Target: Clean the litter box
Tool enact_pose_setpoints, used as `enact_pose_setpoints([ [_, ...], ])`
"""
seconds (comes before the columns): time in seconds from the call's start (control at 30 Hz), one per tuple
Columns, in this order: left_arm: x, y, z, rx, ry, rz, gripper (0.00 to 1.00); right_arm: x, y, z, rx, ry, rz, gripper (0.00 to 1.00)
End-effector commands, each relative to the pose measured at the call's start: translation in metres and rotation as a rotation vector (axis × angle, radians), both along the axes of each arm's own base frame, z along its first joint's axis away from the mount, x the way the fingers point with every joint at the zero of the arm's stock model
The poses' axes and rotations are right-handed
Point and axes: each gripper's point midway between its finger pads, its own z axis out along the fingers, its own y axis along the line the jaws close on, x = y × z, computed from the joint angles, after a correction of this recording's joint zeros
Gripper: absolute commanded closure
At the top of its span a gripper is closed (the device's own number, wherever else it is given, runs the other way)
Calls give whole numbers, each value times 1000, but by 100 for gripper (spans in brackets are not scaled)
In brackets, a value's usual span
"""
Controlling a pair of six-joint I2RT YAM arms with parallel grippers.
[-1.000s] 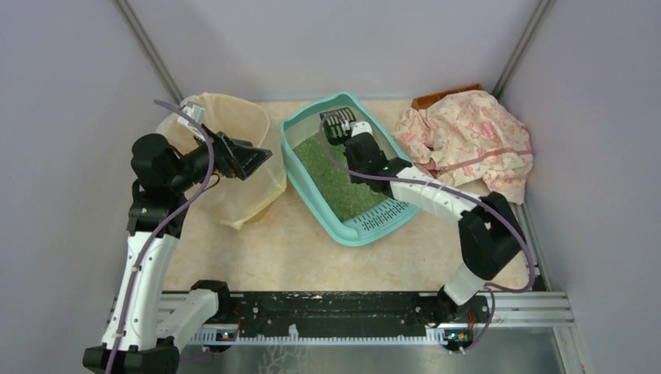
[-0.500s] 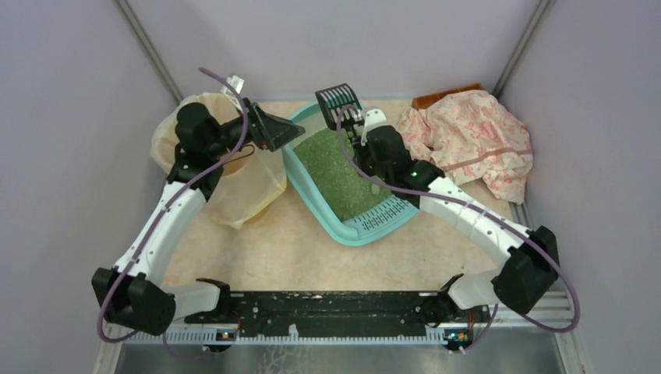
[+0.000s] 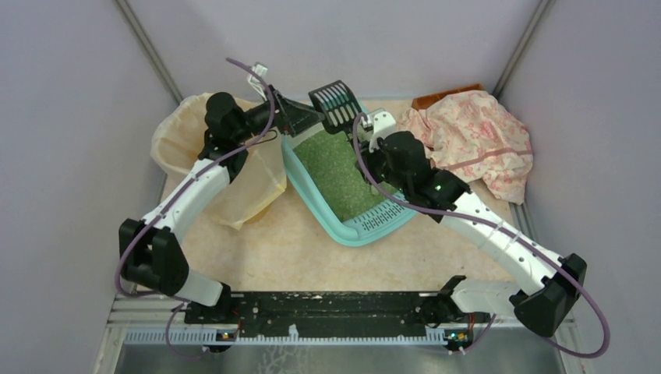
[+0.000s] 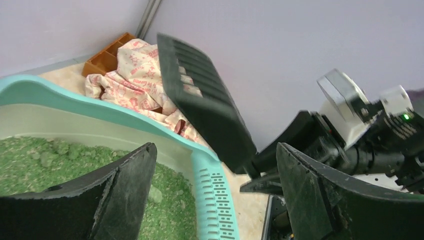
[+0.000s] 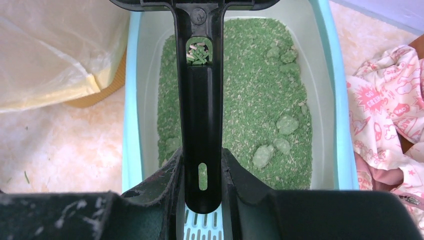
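litter box (image 3: pixel 314 195) teal plastic, green granules (image 3: pixel 335 167); scoop (image 3: pixel 335 101) black, slotted

In the right wrist view the scoop (image 5: pixel 201 100) loses its slotted head past the top edge. The right tool (image 5: pixel 202 156) pinching its handle covers the near end of the litter box (image 5: pixel 131 100), leaving only a sliver of grate between the fingers. From above, the left tool (image 3: pixel 305 117) overlaps the far left rim of the litter box. Its dark jaws merge with the scoop's head, so contact cannot be told. The left arm (image 3: pixel 195 183) hides part of the bin (image 3: pixel 175 128). At the far right a brown tray (image 3: pixel 446 97) lies mostly buried under the cloth (image 3: pixel 468 140). In the left wrist view the right tool is at the right.
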Motion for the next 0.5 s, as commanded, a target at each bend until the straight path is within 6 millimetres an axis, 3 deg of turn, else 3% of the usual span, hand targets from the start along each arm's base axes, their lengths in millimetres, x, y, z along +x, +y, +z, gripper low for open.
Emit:
enact_pose_setpoints([
  [0.0,-5,-27,36,-62,-94,-61,5,-12,5,20,-1,-53,31,100],
  [0.13,-3,-45,44,-74,-111,-76,6,-22,9,18,-10,-52,48,100],
  [0.2,-4,-48,48,-78,-117,-83,12,-26,9,16,-3,-46,55,100],
  [0.23,-4,-48,48,-78,-118,-84,22,-27,9,15,-1,-42,57,100],
  [0.33,-6,-47,51,-79,-122,-74,70,-31,7,13,12,-39,56,100],
  [0.4,-6,-45,51,-73,-118,-56,96,-32,5,13,18,-40,51,100],
  [0.47,-6,-42,50,-56,-124,-39,100,-32,4,14,23,-44,46,100],
])
